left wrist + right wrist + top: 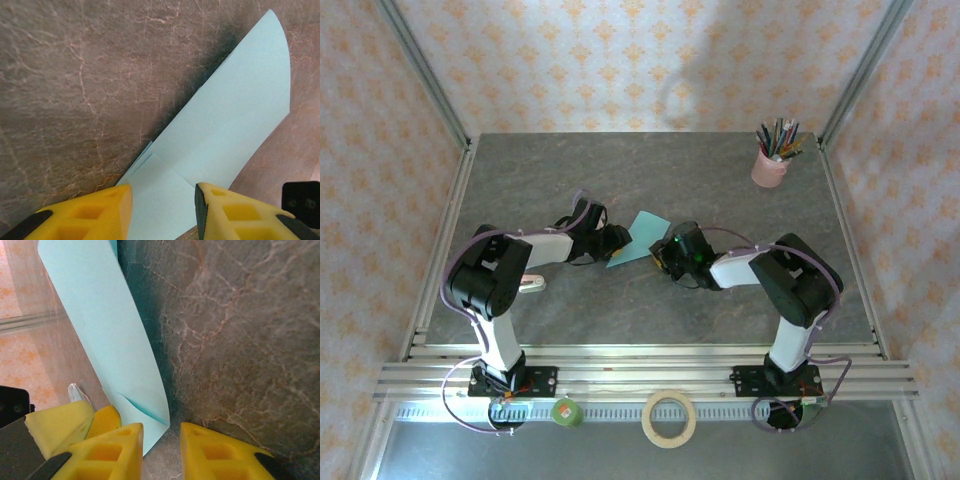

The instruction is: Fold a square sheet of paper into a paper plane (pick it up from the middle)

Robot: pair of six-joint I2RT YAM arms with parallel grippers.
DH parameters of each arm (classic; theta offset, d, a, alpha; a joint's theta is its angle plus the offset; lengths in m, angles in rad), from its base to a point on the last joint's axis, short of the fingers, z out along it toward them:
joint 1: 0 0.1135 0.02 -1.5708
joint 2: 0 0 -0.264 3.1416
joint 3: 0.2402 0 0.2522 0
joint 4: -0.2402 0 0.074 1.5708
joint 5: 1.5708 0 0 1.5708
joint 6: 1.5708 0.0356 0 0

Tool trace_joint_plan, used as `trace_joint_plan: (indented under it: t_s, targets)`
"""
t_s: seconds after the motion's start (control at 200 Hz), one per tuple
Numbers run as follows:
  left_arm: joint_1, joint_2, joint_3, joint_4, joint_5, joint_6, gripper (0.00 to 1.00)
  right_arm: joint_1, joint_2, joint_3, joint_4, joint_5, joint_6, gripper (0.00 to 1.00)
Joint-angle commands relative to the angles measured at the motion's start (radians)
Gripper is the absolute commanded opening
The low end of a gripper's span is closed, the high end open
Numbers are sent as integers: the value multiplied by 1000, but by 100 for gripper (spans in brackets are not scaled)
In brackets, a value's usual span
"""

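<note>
Mid-counter, both arms reach in toward each other. The square sheet of paper [642, 235] sits between them, already creased into a narrower pointed shape. It is tipped up off the counter [720, 190] rather than lying flat, and it throws a dark shadow along one edge.

Left tool [163, 194]: fingers partly spread, with the paper's folded end lying across the gap. Cannot tell whether the pads bear on it.

Right tool [161, 435]: fingers a little apart, bare counter visible between them. The paper's lower corner reaches just inside the gap, beside one finger, and is not pinched.

Risks, as I judge them:
- Neither tool visibly clamps, so the raised sheet could sag or slide and the fold lines would drift.
- The right tool closing on only a corner would crumple or dog-ear it.
- The tools are close, and a small inward move could knock fingers together with the paper trapped between.
- Pulling in opposite directions could tear along the crease.

Room: open counter on every side of the paper. The pink cup [769, 168] of pencils is well apart at the far right corner. The tape roll [669, 418] lies behind the bases, out of the way.
</note>
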Motion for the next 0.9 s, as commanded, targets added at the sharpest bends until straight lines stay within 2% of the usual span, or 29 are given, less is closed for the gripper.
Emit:
trace_joint_plan:
  t_s: [0.0,0.13,0.345,0.671,0.896]
  targets:
    - [12,9,-10,-52,6,-21,43,3,9,25,-51,36,-17,26]
    - [12,17,-9,-40,25,-23,43,3,4,26,-40,36,-26,26]
    - [13,20,-8,-41,42,-14,43,3,37,38,51,-41,-33,24]
    - [13,14,-1,-47,48,-5,43,3,17,18,106,-42,-37,21]
    - [13,-7,9,-37,54,10,44,2,4,10,94,-26,-45,11]
